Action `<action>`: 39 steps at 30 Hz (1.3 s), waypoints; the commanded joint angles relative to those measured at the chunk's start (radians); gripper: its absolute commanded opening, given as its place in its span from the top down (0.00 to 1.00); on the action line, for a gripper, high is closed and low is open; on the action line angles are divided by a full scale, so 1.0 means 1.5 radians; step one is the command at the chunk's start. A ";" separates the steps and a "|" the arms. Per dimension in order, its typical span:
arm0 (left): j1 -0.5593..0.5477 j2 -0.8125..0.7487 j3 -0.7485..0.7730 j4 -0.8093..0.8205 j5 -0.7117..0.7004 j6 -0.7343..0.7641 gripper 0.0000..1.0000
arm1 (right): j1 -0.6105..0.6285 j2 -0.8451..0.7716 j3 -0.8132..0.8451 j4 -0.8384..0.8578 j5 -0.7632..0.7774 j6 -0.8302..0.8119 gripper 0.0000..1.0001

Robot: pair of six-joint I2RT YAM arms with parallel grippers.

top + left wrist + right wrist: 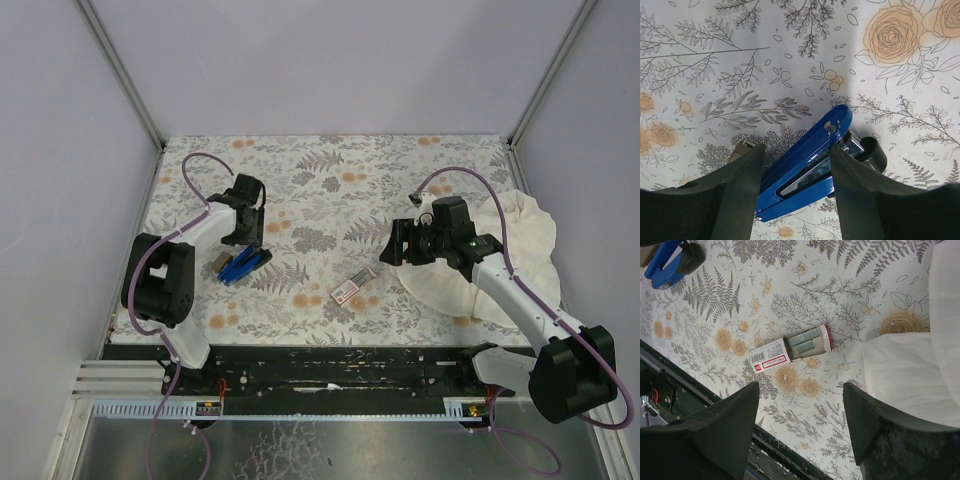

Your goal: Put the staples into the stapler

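Note:
The blue stapler [243, 264] lies on the flowered table at the left, its top swung open. In the left wrist view the stapler [805, 160] lies slanted between my fingers. My left gripper [245, 232] hangs over it, jaws open on either side [796, 150]. A small tan tray [219, 262] lies just left of the stapler, its corner showing [742, 149]. The white staple box with a red label [352, 287] lies mid-table, slid half open with grey staple strips showing [790, 351]. My right gripper [400, 243] is open and empty, above the table right of the box [802, 410].
A big white cloth [500, 250] lies bunched at the right, under the right arm, and fills the right of the right wrist view [920, 355]. A black rail [330, 362] runs along the table's near edge. Grey walls close in the back and sides.

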 commanded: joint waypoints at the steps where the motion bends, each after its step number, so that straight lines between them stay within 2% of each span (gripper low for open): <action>1: 0.002 0.011 0.010 0.019 0.032 0.026 0.47 | -0.003 -0.011 -0.001 0.011 0.005 0.010 0.25; 5: 0.002 0.023 0.012 0.032 0.036 0.030 0.48 | -0.003 -0.011 -0.005 0.010 0.004 0.012 0.25; 12: 0.002 0.053 0.025 0.032 0.036 0.033 0.59 | -0.003 -0.016 -0.011 0.011 0.002 0.012 0.30; 23: 0.002 0.091 0.030 0.032 0.056 0.020 0.63 | -0.003 -0.018 -0.017 0.010 -0.007 0.017 0.31; 29: 0.002 0.094 0.026 0.037 0.063 -0.010 0.81 | -0.003 -0.027 -0.026 0.011 -0.014 0.020 0.31; 34: 0.002 0.048 0.001 0.061 0.081 -0.069 1.00 | -0.003 -0.033 -0.035 0.014 -0.027 0.022 0.28; 39: -0.003 -0.112 -0.094 0.162 0.185 -0.195 1.00 | 0.001 -0.043 -0.051 0.055 -0.071 0.051 0.22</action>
